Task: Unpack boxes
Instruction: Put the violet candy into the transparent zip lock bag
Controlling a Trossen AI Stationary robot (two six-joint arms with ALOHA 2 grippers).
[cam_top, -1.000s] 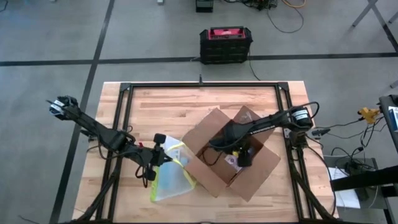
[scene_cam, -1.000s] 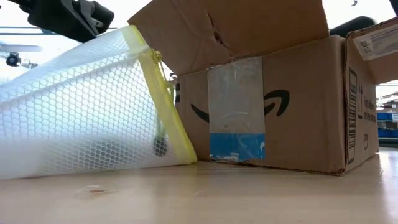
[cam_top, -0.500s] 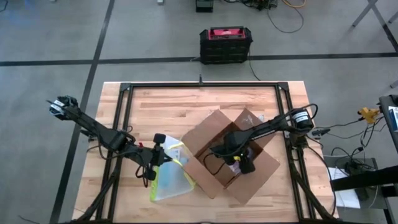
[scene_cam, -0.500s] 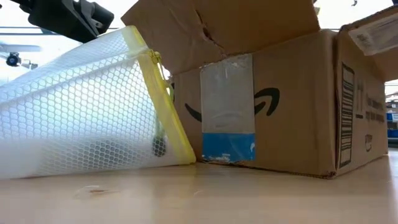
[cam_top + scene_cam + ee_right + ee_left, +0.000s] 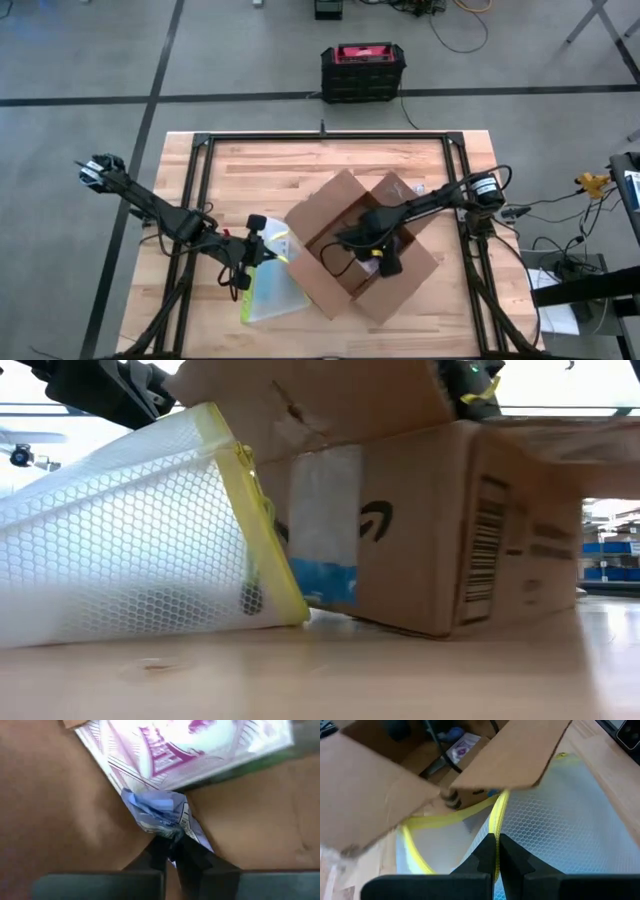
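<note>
From above, a brown cardboard box (image 5: 365, 260) sits open, flaps spread, on the right half of a wooden table (image 5: 300, 170), turned corner-on to the table's edges. The right gripper (image 5: 378, 252) reaches down inside the box, while the left gripper (image 5: 262, 255) holds the yellow edge of a clear plastic pouch (image 5: 268, 292) lying just beside the box's left corner. A black and red case (image 5: 363, 72) stands on the floor beyond the table. At table height, the pouch (image 5: 130, 540) leans with its yellow-trimmed edge against the box (image 5: 430, 530), whose side shows clear tape, a blue patch, a black printed mark and a barcode; one flap hangs out over the pouch. Seen from the left wrist, the left gripper (image 5: 497, 851) has its fingers pressed together on the pouch's yellow edge (image 5: 496, 815), with a box flap (image 5: 510, 755) hanging over the honeycomb-patterned plastic and the box's inside visible beyond. Seen from the right wrist, the right gripper (image 5: 171, 851) is down against the brown floor of the box, its fingers pinching a crumpled blue and white wrapper (image 5: 159, 815) that lies touching a white and purple printed packet (image 5: 195, 745).
</note>
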